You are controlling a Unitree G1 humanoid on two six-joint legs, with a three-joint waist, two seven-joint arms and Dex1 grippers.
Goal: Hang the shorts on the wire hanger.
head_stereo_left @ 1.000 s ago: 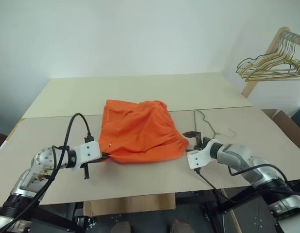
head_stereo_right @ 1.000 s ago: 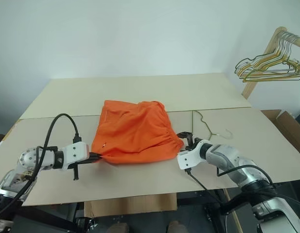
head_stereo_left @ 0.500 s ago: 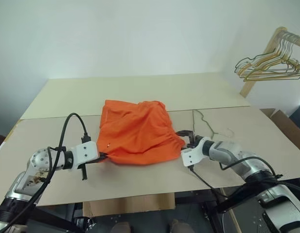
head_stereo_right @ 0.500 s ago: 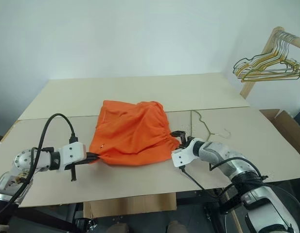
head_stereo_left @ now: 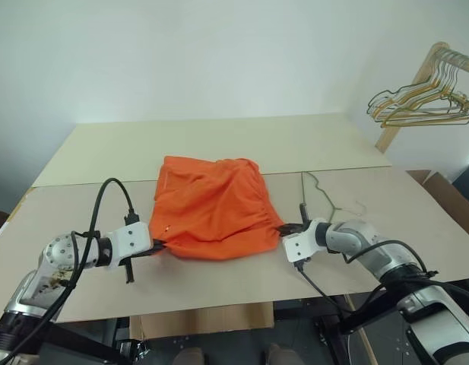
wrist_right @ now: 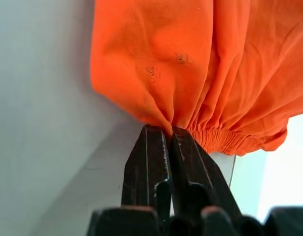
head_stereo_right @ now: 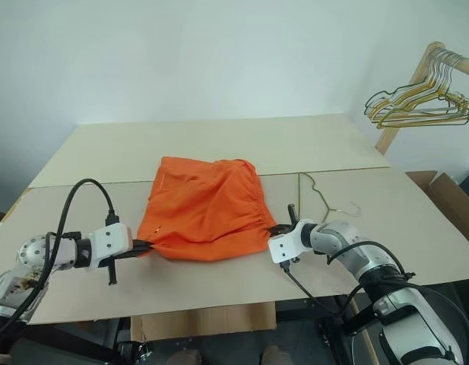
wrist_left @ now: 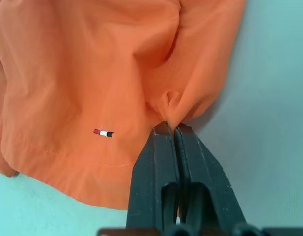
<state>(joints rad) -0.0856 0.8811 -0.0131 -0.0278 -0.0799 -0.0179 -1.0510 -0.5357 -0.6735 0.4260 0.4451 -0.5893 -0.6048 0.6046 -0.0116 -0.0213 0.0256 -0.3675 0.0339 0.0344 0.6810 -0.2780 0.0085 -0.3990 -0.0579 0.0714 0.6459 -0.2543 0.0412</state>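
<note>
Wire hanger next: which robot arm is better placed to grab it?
Probably the right. The wire hanger lies just beyond the right gripper; the left gripper is across the shorts. Both are pinching fabric, so one must let go first.

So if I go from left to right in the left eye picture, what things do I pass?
Left gripper → bright orange fabric shorts → right gripper → thin olive-grey wire hanger → bunch of gold and dark wire hangers on a wooden rack.

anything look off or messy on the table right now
Nothing is spilled or damaged. The shorts lie rumpled, pinched at opposite edges by the left hand and right hand, while the wire hanger lies flat beside them on the table.
</note>
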